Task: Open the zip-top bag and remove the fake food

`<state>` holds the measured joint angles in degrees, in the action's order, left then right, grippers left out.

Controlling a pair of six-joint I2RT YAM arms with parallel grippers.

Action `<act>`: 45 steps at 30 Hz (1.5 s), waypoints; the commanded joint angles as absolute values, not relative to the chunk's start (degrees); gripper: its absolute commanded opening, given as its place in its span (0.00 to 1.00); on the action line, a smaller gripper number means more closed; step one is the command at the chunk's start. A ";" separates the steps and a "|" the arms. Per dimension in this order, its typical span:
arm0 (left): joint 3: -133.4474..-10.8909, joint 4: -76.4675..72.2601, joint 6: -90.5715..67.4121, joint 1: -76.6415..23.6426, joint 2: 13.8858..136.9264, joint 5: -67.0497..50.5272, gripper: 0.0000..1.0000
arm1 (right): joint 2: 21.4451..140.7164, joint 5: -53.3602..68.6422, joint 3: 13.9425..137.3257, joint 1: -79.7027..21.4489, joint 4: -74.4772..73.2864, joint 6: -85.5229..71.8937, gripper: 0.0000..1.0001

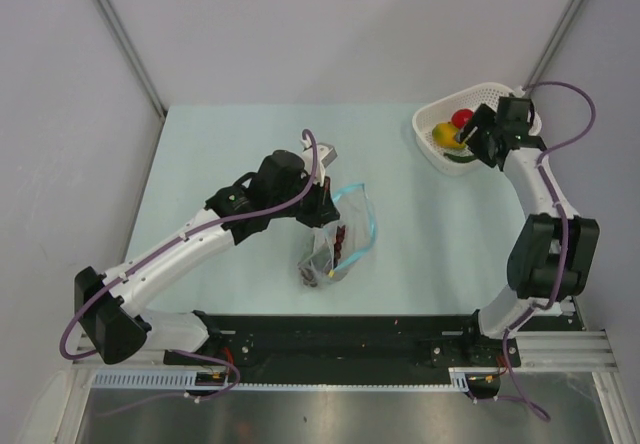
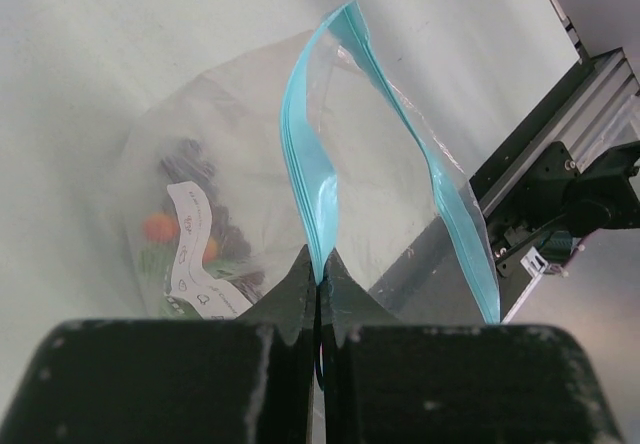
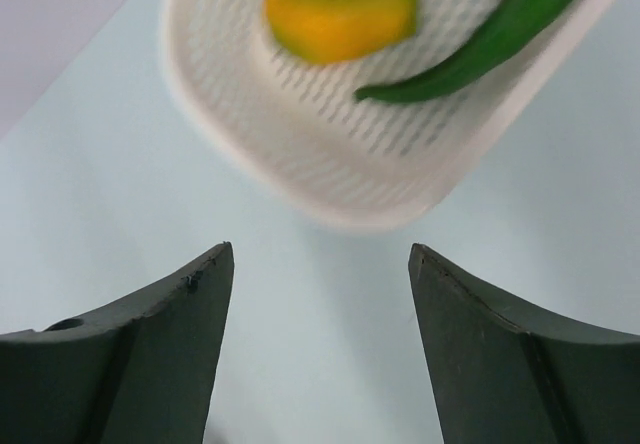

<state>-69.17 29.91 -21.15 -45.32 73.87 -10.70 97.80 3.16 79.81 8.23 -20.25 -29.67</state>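
The clear zip-top bag [image 1: 338, 249] hangs from my left gripper over the middle of the table, its light blue zip strip [image 2: 310, 174] pulled apart so the mouth gapes. My left gripper [image 2: 320, 276] is shut on one side of that strip and shows above the bag in the top view [image 1: 322, 204]. Inside the bag I see a dark purple grape bunch [image 2: 200, 169], something orange [image 2: 160, 227] and the white label [image 2: 195, 249]. My right gripper [image 3: 320, 254] is open and empty, just in front of the white basket [image 3: 300, 164]. A yellow-orange mango [image 3: 340, 9] and a red apple [image 1: 462, 117] lie in the basket.
The white mesh basket [image 1: 432, 112] stands at the back right and also holds a long green vegetable [image 3: 480, 34]. The black rail and aluminium frame [image 2: 560, 184] run along the near table edge, close in front of the bag.
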 commanded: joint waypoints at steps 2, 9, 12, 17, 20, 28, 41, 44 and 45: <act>-71.63 25.84 -23.64 -45.00 73.39 -8.80 0.00 | 82.13 4.57 81.74 -5.78 -34.44 -24.97 0.73; -71.02 23.38 -28.38 -45.00 73.04 -7.82 0.00 | 69.63 4.57 78.66 -24.50 -39.46 -24.43 0.52; -70.75 22.24 -29.44 -45.00 73.04 -8.87 0.00 | 68.03 4.74 78.05 -31.19 -38.76 -24.78 0.45; -70.31 20.66 -30.15 -45.00 72.07 -8.53 0.00 | 69.69 5.36 76.29 -39.10 -36.21 -26.72 0.33; -70.58 21.18 -30.06 -44.91 72.86 -8.44 0.00 | 72.68 5.62 75.41 -41.83 -35.25 -27.33 0.29; -69.35 21.10 -30.06 -45.00 75.49 -8.70 0.00 | 78.39 0.09 73.56 -42.80 -34.19 -30.06 0.17; -68.73 19.51 -32.34 -45.09 77.52 -9.75 0.00 | 83.40 -2.73 73.65 -43.77 -32.96 -48.32 0.15; -68.03 18.72 -33.39 -45.09 77.87 -10.28 0.00 | 84.55 -1.85 73.57 -44.64 -31.12 -51.58 0.14; -67.94 18.72 -33.49 -45.09 77.96 -10.37 0.00 | 84.99 -1.58 73.56 -44.82 -30.77 -52.11 0.15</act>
